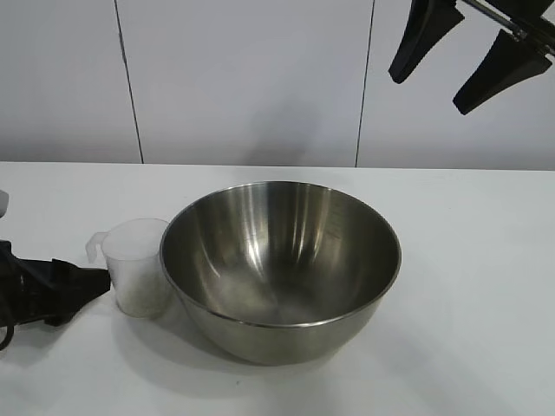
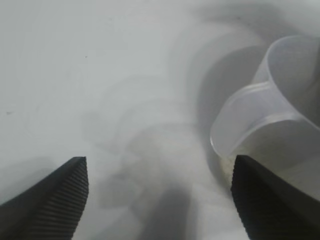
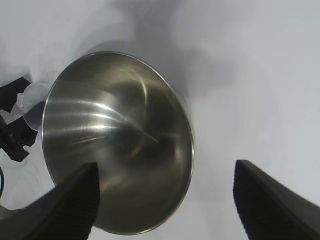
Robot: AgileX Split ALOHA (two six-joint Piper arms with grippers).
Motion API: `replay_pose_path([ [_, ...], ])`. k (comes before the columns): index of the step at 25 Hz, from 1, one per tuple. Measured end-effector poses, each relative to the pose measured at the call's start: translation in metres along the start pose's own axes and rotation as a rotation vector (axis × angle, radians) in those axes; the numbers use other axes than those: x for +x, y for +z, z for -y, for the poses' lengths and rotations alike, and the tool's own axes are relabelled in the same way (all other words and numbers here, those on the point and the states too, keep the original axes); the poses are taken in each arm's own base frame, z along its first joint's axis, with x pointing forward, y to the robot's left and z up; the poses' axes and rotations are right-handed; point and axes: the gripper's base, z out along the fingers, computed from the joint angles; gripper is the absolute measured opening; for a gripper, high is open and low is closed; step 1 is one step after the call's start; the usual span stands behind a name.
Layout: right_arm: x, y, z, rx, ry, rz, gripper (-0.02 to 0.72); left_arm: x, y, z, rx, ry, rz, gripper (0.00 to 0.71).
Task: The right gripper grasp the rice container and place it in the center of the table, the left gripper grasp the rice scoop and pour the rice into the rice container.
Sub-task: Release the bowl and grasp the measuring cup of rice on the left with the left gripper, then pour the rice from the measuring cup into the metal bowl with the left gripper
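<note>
The rice container (image 1: 280, 269), a wide steel bowl, stands upright and empty in the middle of the white table (image 1: 486, 286). The rice scoop (image 1: 137, 264), a small clear cup with a handle tab, stands against the bowl's left side, with pale rice (image 1: 143, 296) in its lower part. My left gripper (image 1: 95, 282) lies low on the table just left of the scoop, open. In the left wrist view the scoop (image 2: 280, 100) is beside one finger (image 2: 270, 205), not between the two. My right gripper (image 1: 468, 65) hangs open high at the back right, above the bowl (image 3: 117, 140).
A pale panelled wall (image 1: 251, 78) closes the back of the table. Bare tabletop extends right of the bowl and in front of it. The right wrist view also shows the scoop (image 3: 32, 102) and the left gripper (image 3: 12, 125) beyond the bowl.
</note>
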Motion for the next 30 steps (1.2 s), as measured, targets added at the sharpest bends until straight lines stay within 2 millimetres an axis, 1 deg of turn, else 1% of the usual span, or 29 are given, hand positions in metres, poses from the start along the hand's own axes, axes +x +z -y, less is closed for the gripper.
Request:
replay_pose_path([
  [3, 0.0, 0.0, 0.0, 0.0, 0.0, 0.001, 0.517, -0.006, 0.005, -0.002, -0.001, 0.002, 0.026, 0.57],
  [8, 0.0, 0.0, 0.0, 0.0, 0.0, 0.001, 0.517, -0.013, 0.011, -0.004, 0.003, -0.044, 0.055, 0.569],
  [9, 0.0, 0.0, 0.0, 0.0, 0.0, 0.001, 0.517, -0.013, 0.012, -0.005, 0.003, -0.05, 0.059, 0.56],
  [10, 0.0, 0.0, 0.0, 0.0, 0.0, 0.001, 0.517, -0.014, 0.012, -0.005, 0.003, -0.058, 0.06, 0.531],
  [11, 0.0, 0.0, 0.0, 0.001, 0.0, 0.004, 0.517, -0.014, 0.012, -0.005, 0.004, -0.062, 0.062, 0.489],
  [12, -0.001, 0.0, 0.0, 0.001, 0.0, 0.006, 0.517, -0.014, 0.012, -0.004, 0.005, -0.063, 0.061, 0.414],
  [14, -0.001, 0.0, 0.0, 0.002, 0.0, 0.012, 0.517, -0.019, 0.011, -0.004, 0.007, -0.058, 0.075, 0.207],
  [16, -0.002, 0.0, 0.0, 0.003, 0.0, 0.02, 0.517, -0.026, 0.009, -0.004, 0.007, -0.048, 0.1, 0.088],
  [17, -0.002, 0.0, 0.0, 0.004, 0.0, 0.025, 0.517, -0.031, 0.008, -0.003, 0.007, -0.039, 0.116, 0.057],
  [19, -0.003, 0.0, 0.0, 0.005, 0.0, 0.03, 0.517, -0.039, 0.005, -0.003, 0.007, -0.03, 0.142, 0.025],
  [21, -0.003, 0.0, 0.0, 0.005, 0.0, 0.035, 0.517, -0.047, 0.002, -0.002, 0.007, -0.018, 0.173, 0.013],
  [30, -0.003, 0.0, 0.0, 0.005, 0.0, 0.034, 0.517, -0.073, -0.01, 0.006, 0.058, 0.052, 0.257, 0.009],
])
